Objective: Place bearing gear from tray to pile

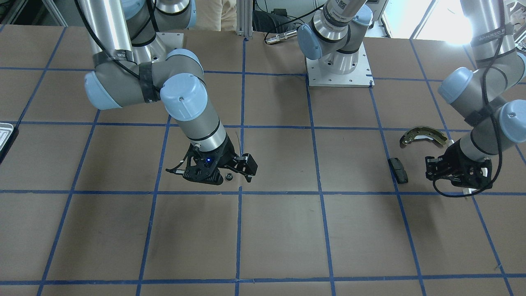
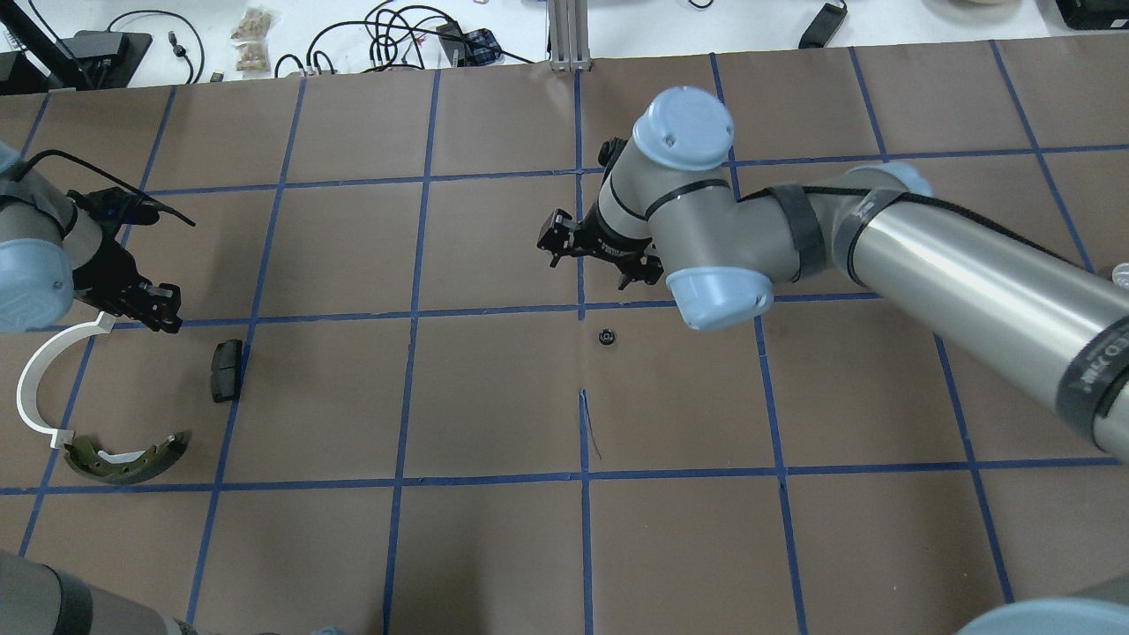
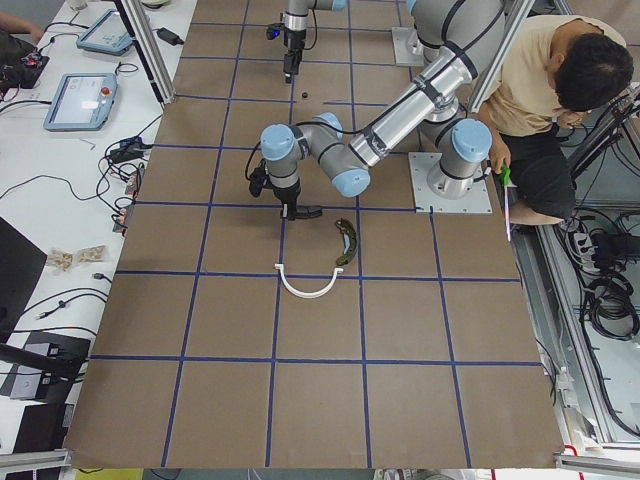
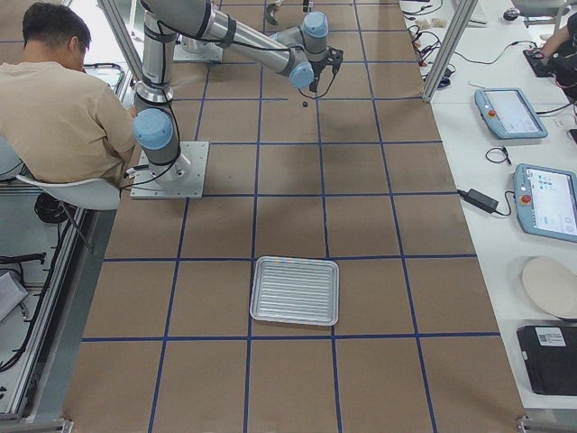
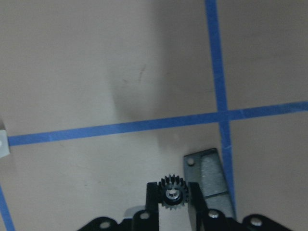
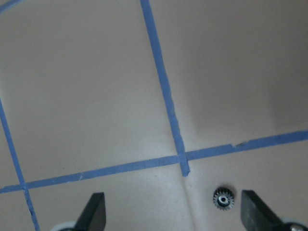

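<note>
In the left wrist view my left gripper [image 5: 172, 196] is shut on a small black toothed bearing gear [image 5: 172, 191], just above the table. The black pad [image 5: 211, 179] lies right beside it. From overhead the left gripper [image 2: 157, 309] hangs by the pile: white plastic arc [image 2: 44, 388], olive brake shoe [image 2: 128, 454], black pad [image 2: 227, 370]. A second small gear [image 2: 606, 336] lies on the table mid-field. My right gripper [image 6: 175, 216] is open and empty above it, with the gear [image 6: 223, 198] well below its fingers. The ridged tray [image 4: 295, 290] lies far off on the robot's right.
The table is brown paper with a blue tape grid. The tray's corner shows at the front-facing view's left edge [image 1: 6, 137]. An operator [image 3: 545, 90] sits behind the robot's bases. Tablets and cables lie on the white bench beyond the table's far edge.
</note>
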`<state>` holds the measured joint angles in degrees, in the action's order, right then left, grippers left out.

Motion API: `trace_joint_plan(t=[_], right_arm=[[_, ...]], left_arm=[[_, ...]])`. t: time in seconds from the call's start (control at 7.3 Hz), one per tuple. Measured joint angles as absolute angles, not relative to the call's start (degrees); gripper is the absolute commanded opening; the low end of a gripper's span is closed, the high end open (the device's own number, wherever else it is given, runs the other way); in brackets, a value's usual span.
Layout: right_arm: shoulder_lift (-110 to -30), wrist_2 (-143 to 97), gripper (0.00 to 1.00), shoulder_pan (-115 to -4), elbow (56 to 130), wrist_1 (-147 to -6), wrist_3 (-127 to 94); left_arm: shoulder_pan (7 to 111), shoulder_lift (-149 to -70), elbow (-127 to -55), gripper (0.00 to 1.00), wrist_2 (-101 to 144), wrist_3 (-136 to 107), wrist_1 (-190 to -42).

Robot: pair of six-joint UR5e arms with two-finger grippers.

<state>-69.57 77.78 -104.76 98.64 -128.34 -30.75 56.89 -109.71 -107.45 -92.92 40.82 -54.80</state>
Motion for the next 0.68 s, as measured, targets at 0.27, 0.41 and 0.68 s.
trace_joint_plan(t=[0.27,0.41,0.68], right_arm=[[-72.3,84.4,1.00,-102.3,85.0,-105.8,-24.6],[-73.9,86.9,1.00,-100.9,79.5,-96.0,-20.5],[-78.0,88.6,1.00,-97.7,76.5,-85.6,-13.0]], left_arm=[[55.1,-112.0,-107.5,0.91,-92.7,42.9,-52.8],[55.0,-112.2,-107.5,0.90,-92.7,43.1,-52.6],[56.2,-111.3,-107.0,0.91,-92.9,42.7,-53.0]])
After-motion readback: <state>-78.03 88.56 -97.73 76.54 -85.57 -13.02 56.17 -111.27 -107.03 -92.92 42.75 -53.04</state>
